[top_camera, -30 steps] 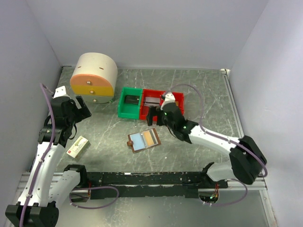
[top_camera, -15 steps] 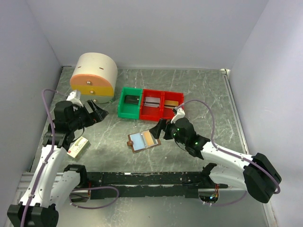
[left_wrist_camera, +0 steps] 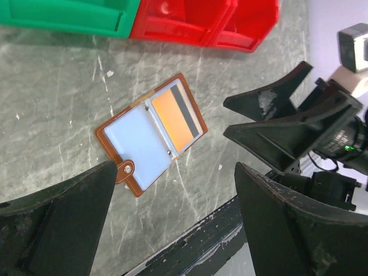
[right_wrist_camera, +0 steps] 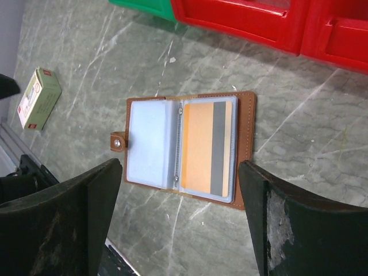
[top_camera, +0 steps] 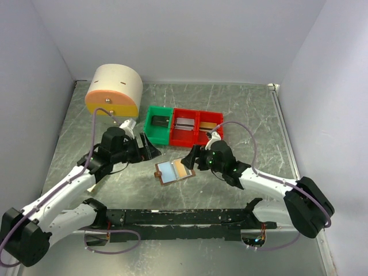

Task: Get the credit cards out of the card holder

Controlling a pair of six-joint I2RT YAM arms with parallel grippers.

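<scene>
- So, the task looks barely begun: the card holder (top_camera: 174,170) lies open and flat on the bench (top_camera: 241,115), pale-blue panels up.
- An orange card (right_wrist_camera: 207,146) with a grey stripe sits in the sleeve of one panel. The other panel looks empty, though I cannot be sure.
- At least that card is left to pull out.
- The left end effector (top_camera: 150,150) is open and empty, with the holder just ahead of its fingertips and untouched.
- The right end effector (top_camera: 190,156) is also open and gripping nothing. The holder lies just ahead of its fingers, apart from them.
</scene>
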